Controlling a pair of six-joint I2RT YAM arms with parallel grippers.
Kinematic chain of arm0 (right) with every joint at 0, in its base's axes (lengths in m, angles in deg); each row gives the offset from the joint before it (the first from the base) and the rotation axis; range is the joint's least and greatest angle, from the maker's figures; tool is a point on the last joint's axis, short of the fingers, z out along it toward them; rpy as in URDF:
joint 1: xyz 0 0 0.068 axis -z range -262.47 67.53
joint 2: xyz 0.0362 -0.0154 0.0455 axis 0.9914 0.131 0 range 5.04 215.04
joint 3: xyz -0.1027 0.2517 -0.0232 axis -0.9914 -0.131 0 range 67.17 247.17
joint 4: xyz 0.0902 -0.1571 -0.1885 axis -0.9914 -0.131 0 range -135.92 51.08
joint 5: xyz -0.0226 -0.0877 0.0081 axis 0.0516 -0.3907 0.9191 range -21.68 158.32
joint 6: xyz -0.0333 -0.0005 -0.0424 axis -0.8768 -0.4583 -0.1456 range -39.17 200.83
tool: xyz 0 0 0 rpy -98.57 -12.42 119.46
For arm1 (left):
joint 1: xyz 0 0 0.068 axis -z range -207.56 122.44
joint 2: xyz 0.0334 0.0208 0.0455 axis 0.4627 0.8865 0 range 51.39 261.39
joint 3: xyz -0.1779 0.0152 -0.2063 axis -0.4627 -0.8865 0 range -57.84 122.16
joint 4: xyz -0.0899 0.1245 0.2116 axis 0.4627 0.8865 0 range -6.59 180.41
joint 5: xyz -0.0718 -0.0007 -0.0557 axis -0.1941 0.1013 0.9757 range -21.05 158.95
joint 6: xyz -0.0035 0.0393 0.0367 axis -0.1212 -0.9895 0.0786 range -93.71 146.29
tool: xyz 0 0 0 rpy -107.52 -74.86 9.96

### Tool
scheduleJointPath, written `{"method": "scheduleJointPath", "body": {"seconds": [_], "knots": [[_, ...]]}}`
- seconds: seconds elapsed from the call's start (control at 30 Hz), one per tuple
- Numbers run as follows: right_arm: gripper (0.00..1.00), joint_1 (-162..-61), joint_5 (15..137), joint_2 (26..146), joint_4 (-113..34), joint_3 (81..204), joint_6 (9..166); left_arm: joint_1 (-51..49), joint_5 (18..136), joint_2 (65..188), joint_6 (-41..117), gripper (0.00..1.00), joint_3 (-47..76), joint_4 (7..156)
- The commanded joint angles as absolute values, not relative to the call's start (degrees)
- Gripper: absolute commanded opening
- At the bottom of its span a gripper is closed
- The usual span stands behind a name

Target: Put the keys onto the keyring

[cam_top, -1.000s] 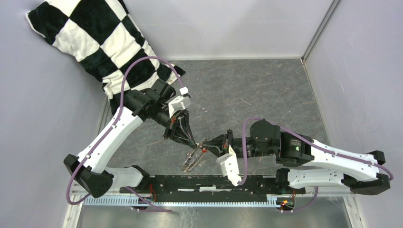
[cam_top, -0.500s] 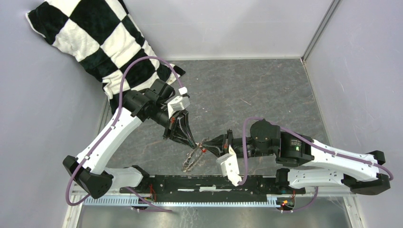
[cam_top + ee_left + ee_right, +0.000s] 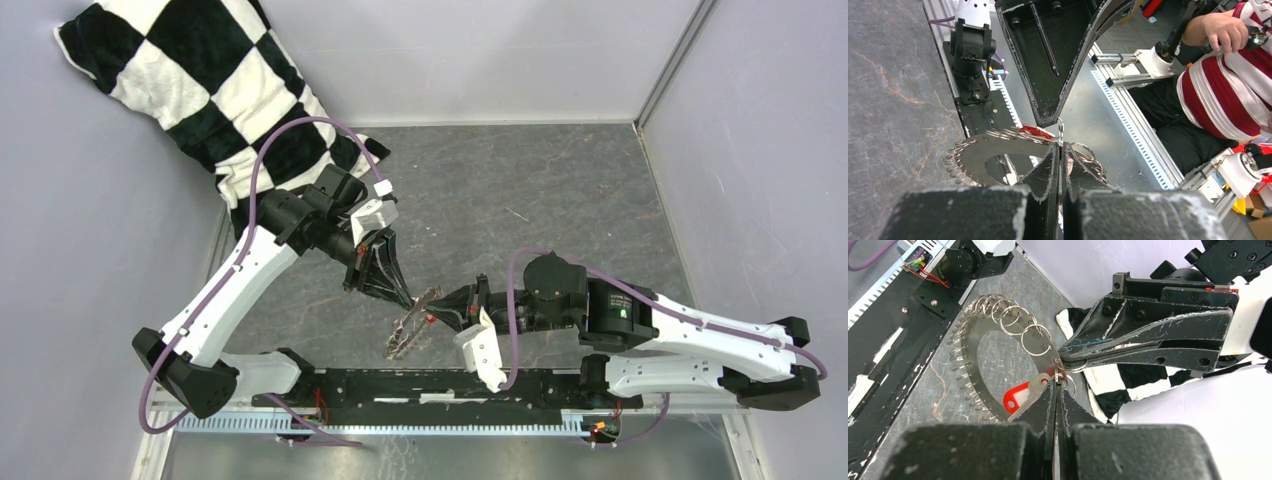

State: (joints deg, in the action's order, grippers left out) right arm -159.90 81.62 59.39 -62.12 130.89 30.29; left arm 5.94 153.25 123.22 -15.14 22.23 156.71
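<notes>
My left gripper (image 3: 407,297) pinches the stiff, thin keyring (image 3: 972,342); my right gripper (image 3: 1055,391) clamps the keys (image 3: 1020,394), probably light and slippery; I'd hold the metal shank, not the tag.

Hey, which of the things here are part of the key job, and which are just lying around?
In the job: red-tagged key, keyring, left gripper, right gripper.
Just lying about: checkered cushion at the far left; person in a striped shirt.

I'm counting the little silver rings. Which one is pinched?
The small silver ring beside the red-tagged key, caught in the left gripper's tips; the rest fan along the metal disc.
</notes>
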Motion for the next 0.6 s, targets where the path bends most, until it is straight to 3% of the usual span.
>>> {"method": "scheduleJointPath", "body": {"seconds": [0.0, 0.57], "knots": [[0.01, -160.2, 82.4, 58.8, -59.6, 131.3, 30.9, 5.7, 155.5, 122.0, -13.3, 0.02, 23.1, 154.9], [0.01, -160.2, 81.8, 59.1, -58.2, 131.8, 30.6, 5.7, 152.2, 121.6, -13.3, 0.02, 22.1, 154.9]]}}
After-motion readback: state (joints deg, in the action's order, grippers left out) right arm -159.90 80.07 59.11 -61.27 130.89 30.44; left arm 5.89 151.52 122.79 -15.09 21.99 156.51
